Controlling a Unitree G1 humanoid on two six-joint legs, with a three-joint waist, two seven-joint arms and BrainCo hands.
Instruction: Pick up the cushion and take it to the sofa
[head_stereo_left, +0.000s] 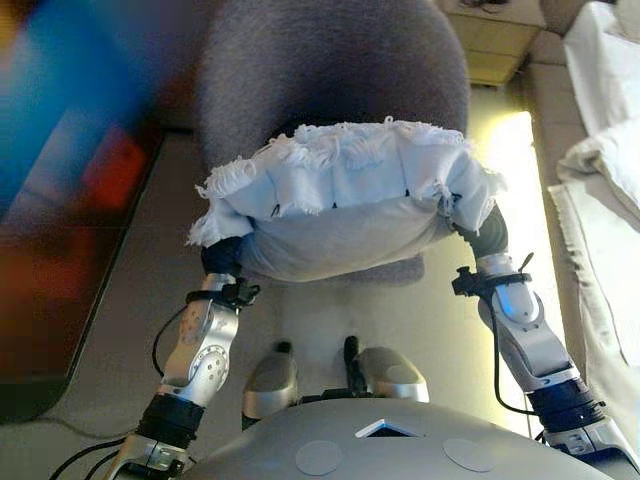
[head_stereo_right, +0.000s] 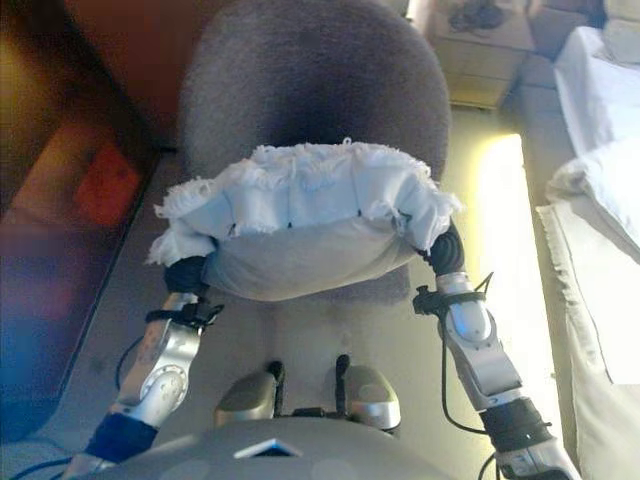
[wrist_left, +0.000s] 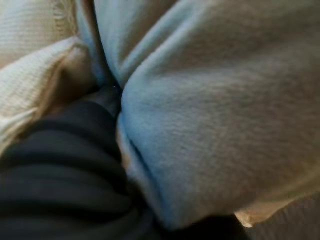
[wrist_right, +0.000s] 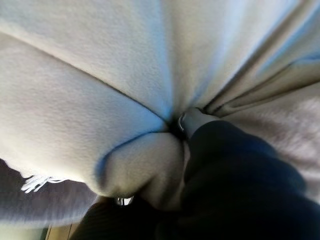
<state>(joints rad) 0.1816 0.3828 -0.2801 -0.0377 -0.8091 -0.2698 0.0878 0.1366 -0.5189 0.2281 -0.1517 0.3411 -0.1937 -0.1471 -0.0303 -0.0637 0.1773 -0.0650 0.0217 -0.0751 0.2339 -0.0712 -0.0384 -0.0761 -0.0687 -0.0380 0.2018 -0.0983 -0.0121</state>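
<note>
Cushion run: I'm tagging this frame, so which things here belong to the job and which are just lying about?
Job:
cushion
left robot hand
right robot hand
both pressed into cushion ends

Lying about:
grey round armchair
wooden side table
white bedding

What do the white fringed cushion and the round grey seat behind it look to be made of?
The white fringed cushion looks like soft woven or fleecy fabric over a squashy filling: frayed tassels run along its top edge, and it creases deeply where the left hand and right hand press in. The round grey seat seems upholstered in matt, slightly fuzzy cloth, possibly felt or short pile; no sheen shows.
</note>
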